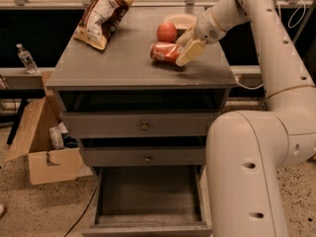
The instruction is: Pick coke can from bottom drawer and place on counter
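The coke can (165, 52) is a red-orange can lying on its side on the grey counter (123, 58), near its right middle. My gripper (183, 51) is open at the can's right end, with one cream finger (191, 52) across its front. The bottom drawer (148, 194) is pulled open at the foot of the cabinet and its dark inside holds nothing I can see.
A red apple (167, 32) and a shallow bowl (180, 20) sit just behind the can. A chip bag (103, 16) lies at the counter's back left. An open cardboard box (47, 144) and a water bottle (26, 58) are on the left. My white arm (252, 172) fills the right side.
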Robot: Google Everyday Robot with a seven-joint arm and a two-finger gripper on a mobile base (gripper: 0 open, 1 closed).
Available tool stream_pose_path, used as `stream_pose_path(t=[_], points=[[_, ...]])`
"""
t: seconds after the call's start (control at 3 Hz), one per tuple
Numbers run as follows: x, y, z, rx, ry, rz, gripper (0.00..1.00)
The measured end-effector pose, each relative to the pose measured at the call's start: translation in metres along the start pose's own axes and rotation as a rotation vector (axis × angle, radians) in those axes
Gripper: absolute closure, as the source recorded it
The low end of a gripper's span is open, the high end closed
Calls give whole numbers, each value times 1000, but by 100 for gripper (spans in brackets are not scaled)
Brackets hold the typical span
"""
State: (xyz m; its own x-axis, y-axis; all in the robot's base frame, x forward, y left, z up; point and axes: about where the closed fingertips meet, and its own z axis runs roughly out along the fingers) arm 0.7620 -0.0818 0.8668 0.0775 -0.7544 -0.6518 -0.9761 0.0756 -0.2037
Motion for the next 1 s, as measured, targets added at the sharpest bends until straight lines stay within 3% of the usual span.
stream_pose_path(t=[0.33, 0.67, 1.0], points=[[-8, 0, -13, 13, -1, -17, 0], [-5, 4, -52, 55, 33, -22, 0], [13, 12, -98, 108, 65, -3, 0]])
